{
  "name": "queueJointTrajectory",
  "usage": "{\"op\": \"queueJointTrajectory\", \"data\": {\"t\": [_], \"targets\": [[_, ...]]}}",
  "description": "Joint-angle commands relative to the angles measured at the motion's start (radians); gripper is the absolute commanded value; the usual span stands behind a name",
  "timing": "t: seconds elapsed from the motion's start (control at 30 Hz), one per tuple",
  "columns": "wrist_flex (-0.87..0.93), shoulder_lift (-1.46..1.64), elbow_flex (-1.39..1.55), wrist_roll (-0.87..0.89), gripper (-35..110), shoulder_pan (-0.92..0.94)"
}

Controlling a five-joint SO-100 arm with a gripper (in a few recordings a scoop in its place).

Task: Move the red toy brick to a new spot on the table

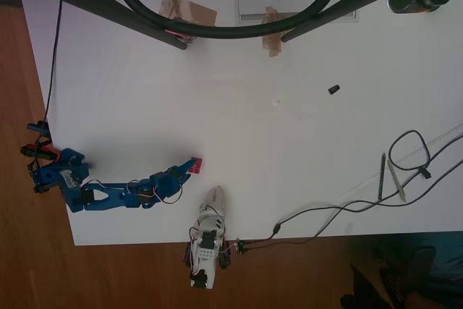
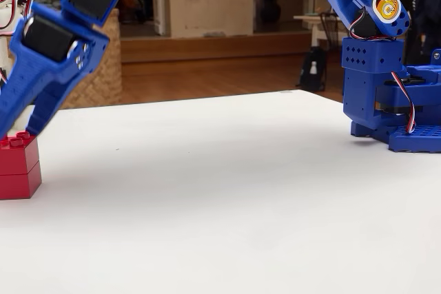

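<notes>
White table (image 1: pixel 289 150) spreads wide over brown wooden floor (image 1: pixel 29 106). Low in the overhead view's left half lies the red toy brick (image 1: pixel 196 166) — bright red and studded on top, resting on the surface at the wrist view's left edge. The blue gripper (image 2: pixel 17 125) meets its top; its fingers are partly open. Bare tabletop opens rightward — a small black bit (image 1: pixel 333 90) sits well apart.

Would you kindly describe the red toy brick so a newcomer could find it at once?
On the white table, follow the blue arm to its gripper. The red toy brick sits at the tip, on the tabletop. It is studded and bright red, unlike the small black bit farther away.
</notes>
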Motion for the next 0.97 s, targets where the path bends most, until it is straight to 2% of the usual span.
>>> {"op": "queueJointTrajectory", "data": {"t": [0.0, 0.13, 0.37, 0.5, 0.73, 0.93], "targets": [[0.064, 0.336, 0.098, -0.002, 28, 0.028], [0.13, 0.73, 0.588, -0.097, 24, 0.081], [0.066, 1.465, 1.603, -0.413, 0, 0.206], [0.048, 1.736, 1.983, -0.545, 0, 0.242], [0.19, 1.884, 2.132, -0.448, 0, 0.12], [0.186, 1.891, 2.152, -0.408, 0, 0.094]]}}
